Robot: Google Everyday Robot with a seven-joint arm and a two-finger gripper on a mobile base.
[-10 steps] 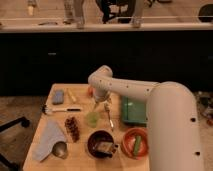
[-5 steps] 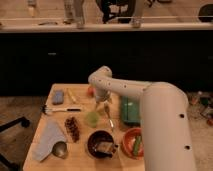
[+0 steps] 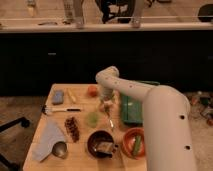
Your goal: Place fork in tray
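Note:
The slim silver fork (image 3: 111, 122) lies on the wooden table just right of the small green cup (image 3: 92, 118). My gripper (image 3: 106, 105) hangs from the white arm right above the fork's far end, between the cup and the tray. I cannot tell whether it touches the fork. The green rectangular tray (image 3: 131, 109) sits at the table's right side. My arm crosses and hides its near right part.
An orange bowl (image 3: 134, 143) and a dark bowl (image 3: 100, 143) stand at the front. A black-handled utensil (image 3: 61, 110), a blue sponge (image 3: 58, 96), an orange fruit (image 3: 92, 90), a grey cloth (image 3: 48, 137) and a metal cup (image 3: 60, 149) lie on the left.
My gripper has shifted slightly right and down, toward the fork and tray. The arm's forearm has shifted right at its wrist end. The objects on the table have not moved.

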